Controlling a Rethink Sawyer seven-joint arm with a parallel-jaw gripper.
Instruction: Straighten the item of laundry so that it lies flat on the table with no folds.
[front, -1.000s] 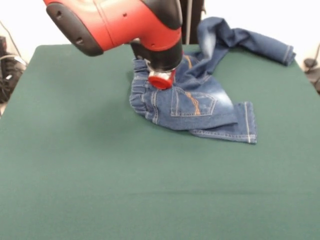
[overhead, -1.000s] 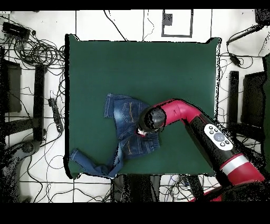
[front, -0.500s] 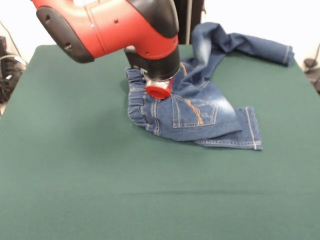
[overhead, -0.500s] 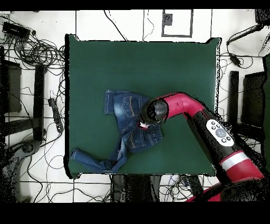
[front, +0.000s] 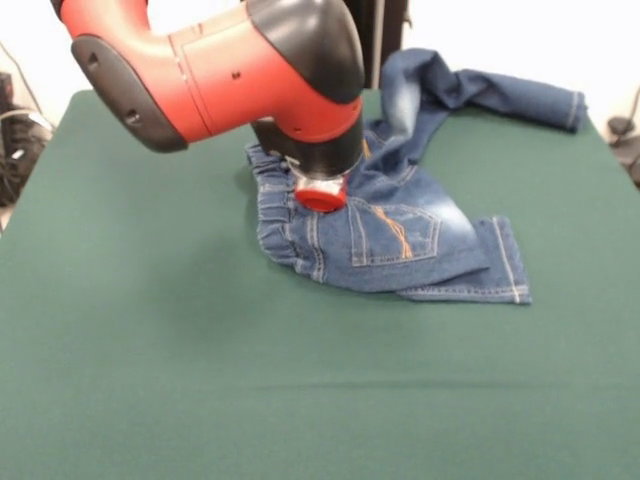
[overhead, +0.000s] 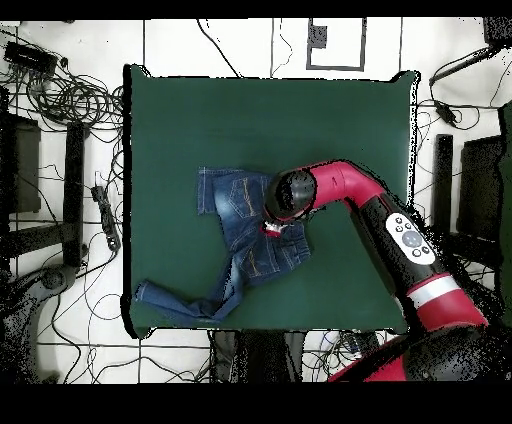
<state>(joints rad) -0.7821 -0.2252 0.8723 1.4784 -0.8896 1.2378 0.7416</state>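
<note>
The gripper (front: 321, 192) presses down on the waistband of the jeans (front: 400, 235), jaws hidden so their state cannot be told, while the crumpled jeans lie on the table's (front: 150, 330) far half, one leg stretching toward its far-right edge.

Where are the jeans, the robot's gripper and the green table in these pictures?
jeans (front: 392, 236): front view, on the back pocket with orange stitching.
gripper (front: 321, 196): front view, on the red tip over the waistband.
green table (overhead: 270, 120): overhead view, on bare felt beyond the jeans.
</note>
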